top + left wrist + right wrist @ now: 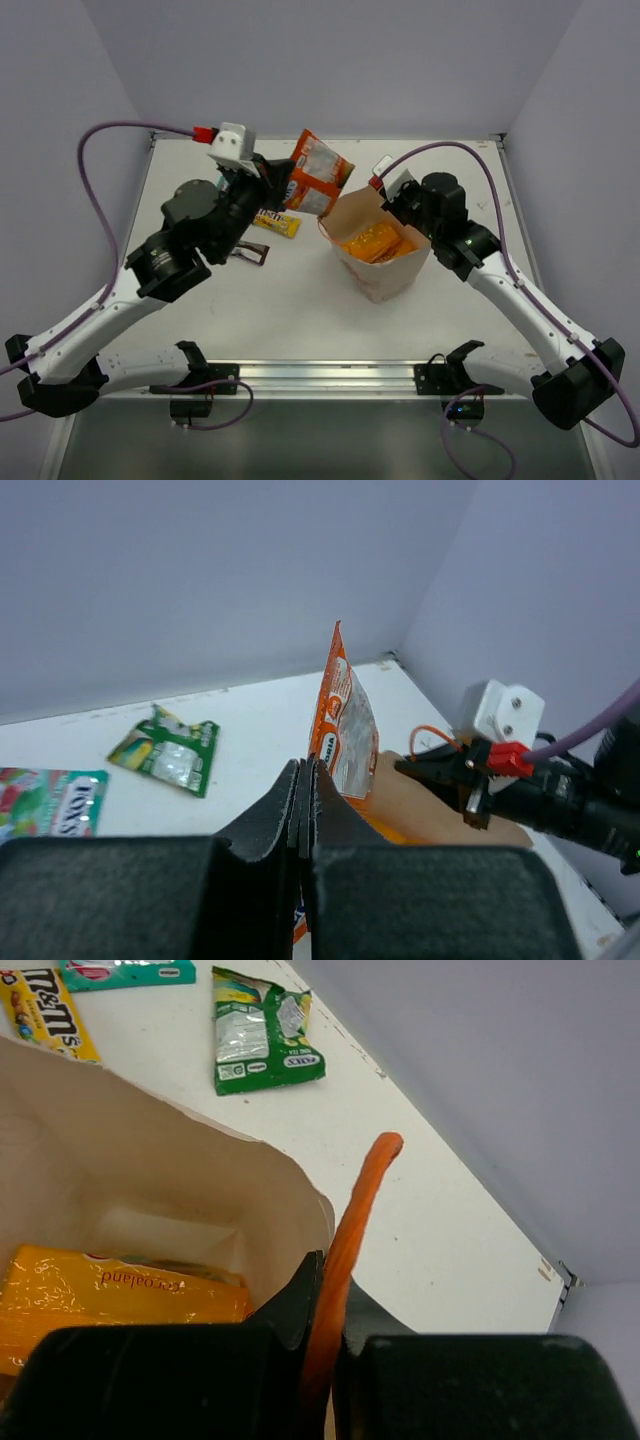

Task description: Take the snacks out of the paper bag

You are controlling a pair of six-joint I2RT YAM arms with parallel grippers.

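top: above, looking down; wrists: close-up | shared: paper bag [386, 283]

Table: white matte top [300, 320], filling the middle of the top view.
Back wall: at 12 o'clock, plain pale lilac-grey [330, 60], meeting the table's far edge.
Left wall: at 9 o'clock [50, 90], same colour.
Right wall: at 3 o'clock [590, 100], same colour; the three walls box the table in.
Far edge: small dark chips [365, 1060] along the seam with the wall.
Rail: silver metal strip [330, 372] at 6 o'clock.
Lower surface: dull grey-green [330, 440] beyond the rail at 6 o'clock.
Light: even and soft, with faint shadows.
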